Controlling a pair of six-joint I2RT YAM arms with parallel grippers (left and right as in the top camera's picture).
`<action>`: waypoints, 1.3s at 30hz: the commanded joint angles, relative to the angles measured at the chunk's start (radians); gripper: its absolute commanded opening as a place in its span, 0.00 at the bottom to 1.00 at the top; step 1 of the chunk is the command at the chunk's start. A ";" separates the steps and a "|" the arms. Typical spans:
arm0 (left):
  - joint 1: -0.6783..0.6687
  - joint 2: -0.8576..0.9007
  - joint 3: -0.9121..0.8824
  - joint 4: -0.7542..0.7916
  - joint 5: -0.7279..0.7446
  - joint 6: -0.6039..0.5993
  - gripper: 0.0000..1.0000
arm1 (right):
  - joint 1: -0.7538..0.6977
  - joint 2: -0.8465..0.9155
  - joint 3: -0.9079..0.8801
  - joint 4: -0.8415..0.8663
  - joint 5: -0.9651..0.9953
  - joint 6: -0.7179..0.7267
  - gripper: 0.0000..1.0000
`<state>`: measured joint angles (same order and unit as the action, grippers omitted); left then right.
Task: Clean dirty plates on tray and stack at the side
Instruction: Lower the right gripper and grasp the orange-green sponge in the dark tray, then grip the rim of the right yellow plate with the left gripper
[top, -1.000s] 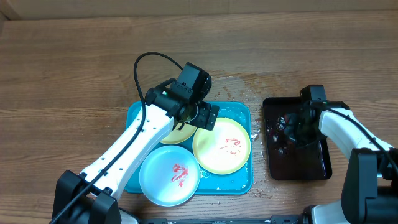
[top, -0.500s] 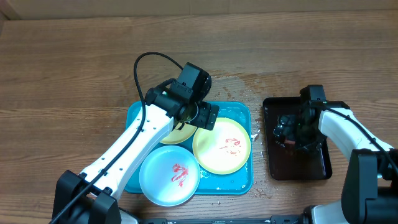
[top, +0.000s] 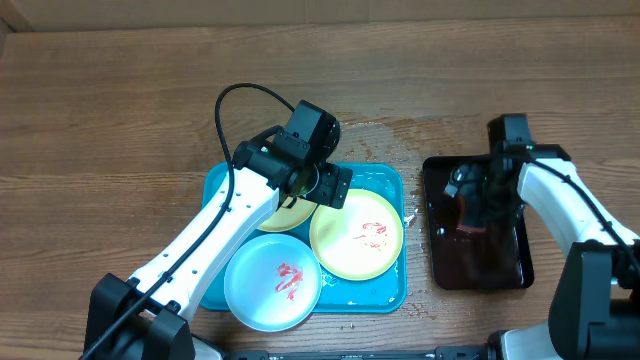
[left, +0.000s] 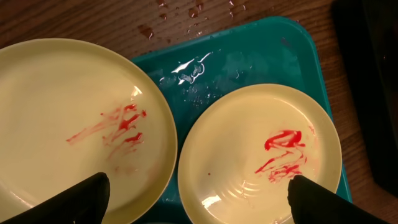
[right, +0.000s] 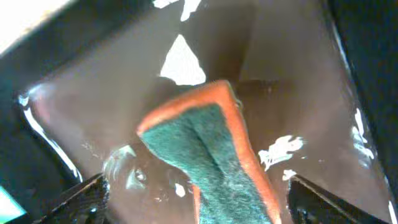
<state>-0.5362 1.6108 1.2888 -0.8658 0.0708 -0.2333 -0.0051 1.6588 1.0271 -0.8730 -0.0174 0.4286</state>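
Note:
Three plates lie on the turquoise tray (top: 388, 176). Two are yellow-green with red smears, one (top: 360, 236) at the right and one (top: 284, 216) partly hidden under my left arm. The pale blue plate (top: 272, 283), also smeared, overhangs the tray's near edge. My left gripper (left: 199, 202) hovers open above the gap between the two yellow-green plates (left: 81, 124) (left: 261, 155). My right gripper (right: 205, 202) is open over the dark tray (top: 500, 265). A green and orange sponge (right: 211, 155) lies loose between its fingers, in brown liquid.
The dark brown-black tray of liquid stands to the right of the turquoise one. Water drops spot the wood (top: 395, 128) behind the turquoise tray. A black cable (top: 235, 95) loops over the left arm. Bare wooden table spreads to the left and back.
My right gripper has opened and let go of the sponge in the dark tray, then shifted slightly toward the far side. The left arm and the plates have not moved.

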 joint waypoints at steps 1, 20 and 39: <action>0.005 0.003 -0.001 0.005 0.008 0.012 0.92 | -0.002 0.004 0.026 -0.007 0.016 -0.018 0.77; 0.005 0.003 -0.001 0.004 0.009 0.012 0.92 | -0.002 0.004 -0.084 0.061 0.015 -0.018 0.52; 0.005 0.003 -0.001 -0.011 0.008 0.012 0.82 | -0.002 -0.005 -0.077 0.041 -0.010 -0.018 0.04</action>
<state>-0.5362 1.6108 1.2888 -0.8673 0.0708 -0.2298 -0.0059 1.6588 0.9478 -0.8021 -0.0219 0.4137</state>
